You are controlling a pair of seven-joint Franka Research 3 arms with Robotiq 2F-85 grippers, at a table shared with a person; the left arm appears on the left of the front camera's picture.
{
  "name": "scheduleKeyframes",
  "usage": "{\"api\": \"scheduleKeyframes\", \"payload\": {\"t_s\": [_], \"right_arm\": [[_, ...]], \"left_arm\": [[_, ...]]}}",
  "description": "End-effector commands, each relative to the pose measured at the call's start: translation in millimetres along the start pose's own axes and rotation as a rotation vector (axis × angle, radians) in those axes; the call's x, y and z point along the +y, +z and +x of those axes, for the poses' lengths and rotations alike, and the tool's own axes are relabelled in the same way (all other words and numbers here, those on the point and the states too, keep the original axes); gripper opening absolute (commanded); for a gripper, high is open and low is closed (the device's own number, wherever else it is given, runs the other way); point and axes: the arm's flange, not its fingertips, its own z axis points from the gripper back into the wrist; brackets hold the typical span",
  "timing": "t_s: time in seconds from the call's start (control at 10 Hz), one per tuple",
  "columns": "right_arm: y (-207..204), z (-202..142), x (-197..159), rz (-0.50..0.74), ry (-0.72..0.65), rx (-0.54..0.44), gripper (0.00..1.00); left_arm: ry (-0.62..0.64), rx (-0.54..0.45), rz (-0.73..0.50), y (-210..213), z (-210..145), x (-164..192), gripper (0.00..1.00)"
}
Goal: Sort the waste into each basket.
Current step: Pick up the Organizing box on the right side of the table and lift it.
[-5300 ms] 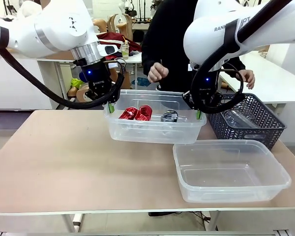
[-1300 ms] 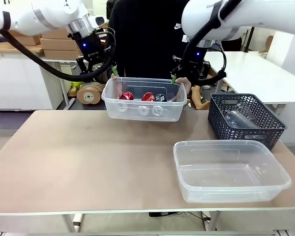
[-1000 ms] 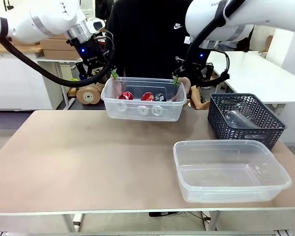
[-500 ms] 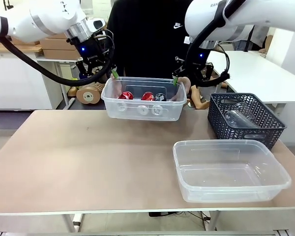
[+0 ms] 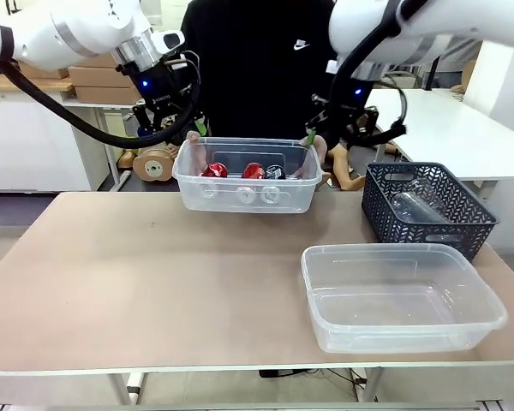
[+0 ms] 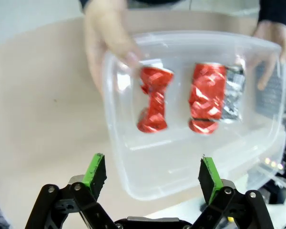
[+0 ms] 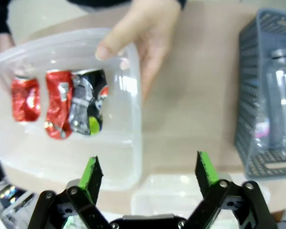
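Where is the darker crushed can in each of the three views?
Front view: the darker can lies in the far tub, rightmost of three cans.
Left wrist view: the can is right of centre, beside a red can.
Right wrist view: the can is left of centre.
Shared landmark: that red can next to it.

Left arm [image 5: 68,38] and right arm [image 5: 428,21] hang raised, wrists angled downward, jaws spread wide.

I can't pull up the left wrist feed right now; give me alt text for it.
A person's hands hold a clear plastic tub by its ends above the tan table. Inside lie two crushed red cans and a darker can. The left gripper hangs open over the tub, touching nothing.
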Motion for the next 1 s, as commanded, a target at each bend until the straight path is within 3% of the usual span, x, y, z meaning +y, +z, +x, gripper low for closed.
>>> {"api": "scheduleKeyframes", "payload": {"t_s": [0.0, 0.1, 0.2, 0.4, 0.5, 0.6, 0.7, 0.9], "right_arm": [[72.5, -46.9, -77.1, 0.083, 0.043, 0.039, 1.00], [98.4, -74.8, -108.0, 0.087, 0.136, 0.069, 1.00], [110.1, -100.2, -134.8, 0.008, 0.152, 0.072, 1.00], [99.9, -145.1, -178.0, -0.156, 0.182, 0.015, 1.00], [92.0, -155.1, -186.2, -0.179, 0.196, -0.016, 1.00], [89.1, -141.3, -175.6, -0.162, 0.166, -0.072, 1.00], [120.1, -146.7, -186.4, -0.114, 0.165, 0.061, 1.00], [120.1, -146.7, -186.4, -0.114, 0.165, 0.061, 1.00]], "left_arm": [[0.086, 0.019, -0.075, 53.2, -45.6, -8.6, 1.00], [0.148, 0.038, -0.012, 63.7, -79.2, -14.3, 1.00], [0.171, 0.064, 0.009, 62.5, -112.0, -20.6, 1.00], [0.056, 0.194, 0.019, 40.4, -163.9, -29.0, 1.00], [0.003, 0.227, 0.036, 29.1, -167.7, -29.5, 1.00], [-0.012, 0.218, 0.026, 27.4, -146.2, -27.3, 1.00], [0.075, 0.195, 0.038, 46.4, -163.2, -36.8, 1.00], [0.075, 0.195, 0.038, 46.4, -163.2, -36.8, 1.00]]}}
